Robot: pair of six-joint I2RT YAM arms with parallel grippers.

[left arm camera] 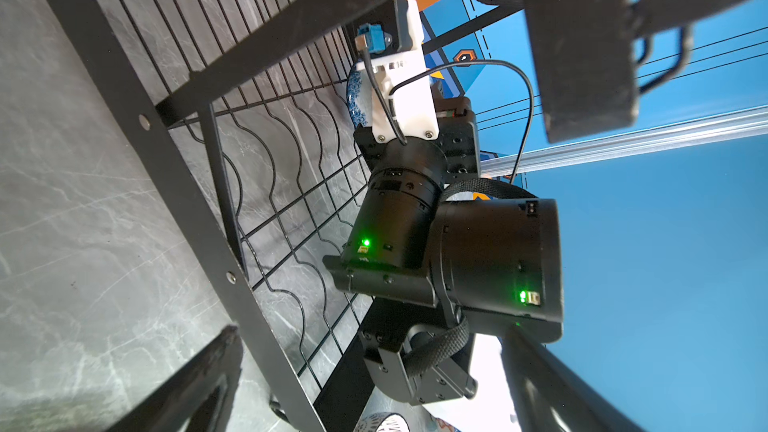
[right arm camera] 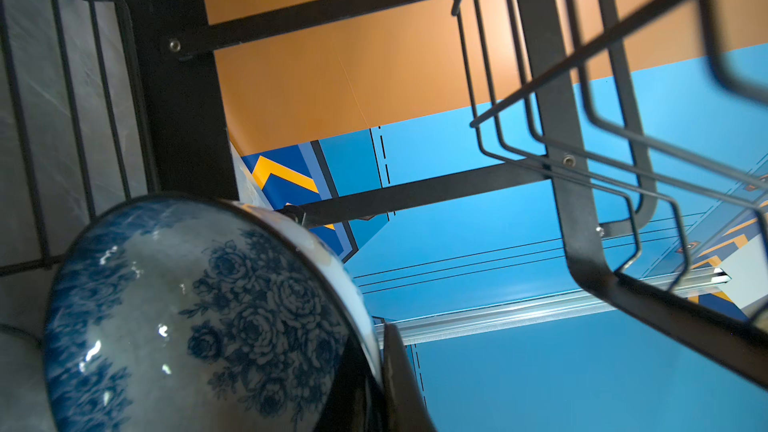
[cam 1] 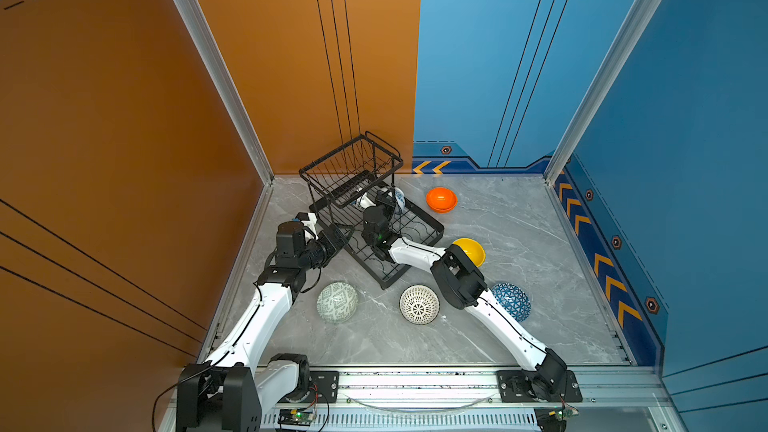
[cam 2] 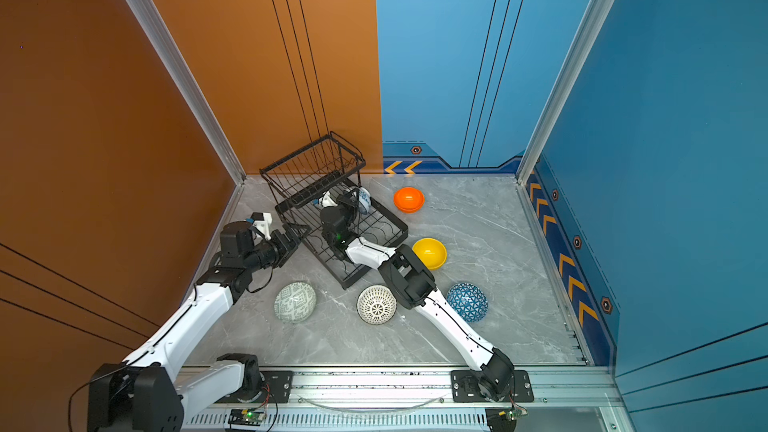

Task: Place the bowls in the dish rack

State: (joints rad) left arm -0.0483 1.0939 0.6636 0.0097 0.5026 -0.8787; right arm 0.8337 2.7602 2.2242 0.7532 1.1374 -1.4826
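Right gripper (cam 1: 392,199) clamps the white-and-blue floral glazed round bowl (right arm camera: 199,317), tilted inside the black wire dish rack (cam 1: 436,227), at its 1 o'clock end under the raised basket. Left gripper (cam 1: 343,238) has its jaws spread wide at the rack's 9 o'clock edge.

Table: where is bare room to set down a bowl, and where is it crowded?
Free: the far right corner of the table, between the orange bowl and the right wall; the near strip, between the lattice bowl and the rail. Crowded: the far end of the dish rack, where the right end effector holds the floral bowl by the raised basket.
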